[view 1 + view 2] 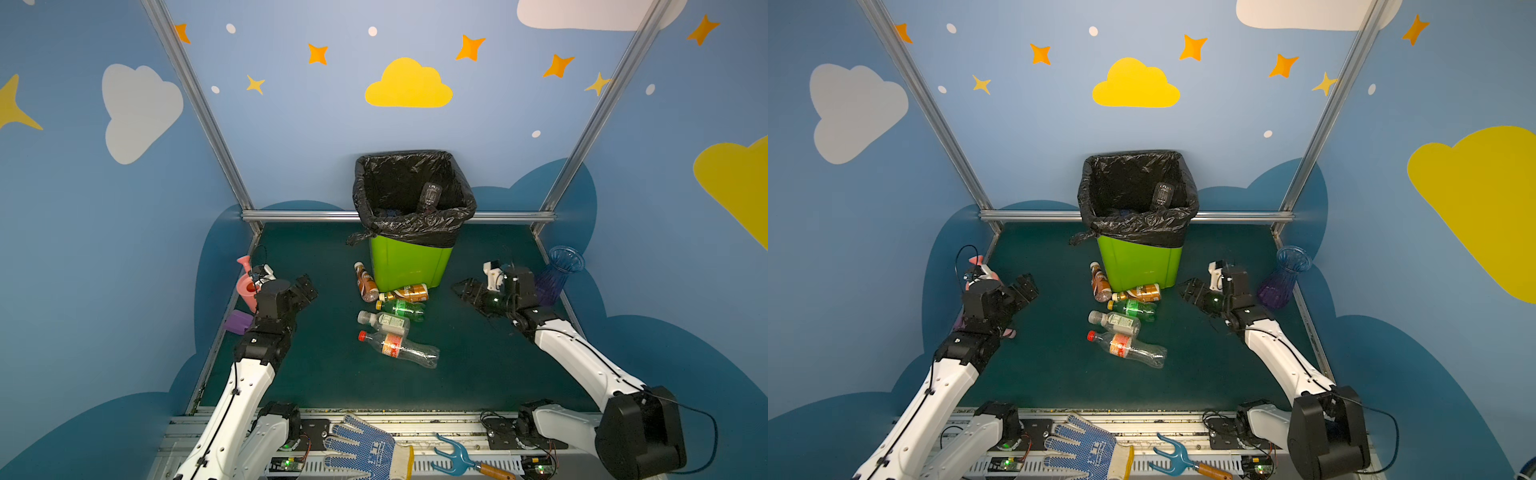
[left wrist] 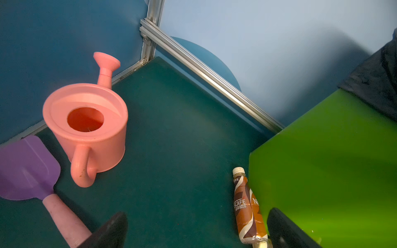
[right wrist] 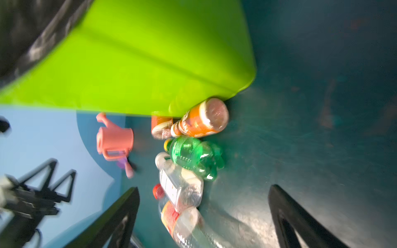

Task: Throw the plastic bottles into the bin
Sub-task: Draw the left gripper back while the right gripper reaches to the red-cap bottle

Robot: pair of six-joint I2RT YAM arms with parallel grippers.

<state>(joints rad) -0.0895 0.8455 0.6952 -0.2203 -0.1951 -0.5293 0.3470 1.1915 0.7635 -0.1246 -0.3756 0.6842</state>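
On the dark green tabletop [image 1: 478,374], the bin [image 1: 409,266] stands at the far edge's middle, one bottle [image 1: 430,197] inside. Five plastic bottles [image 1: 390,322] lie just before it. Left gripper [image 1: 308,290] and right gripper [image 1: 460,289] hover either side, jaws apart, empty.

Robot lab booth: aluminium frame [image 1: 195,95], walls [image 1: 291,133] painted with clouds [image 1: 408,85], stars [image 1: 318,54].
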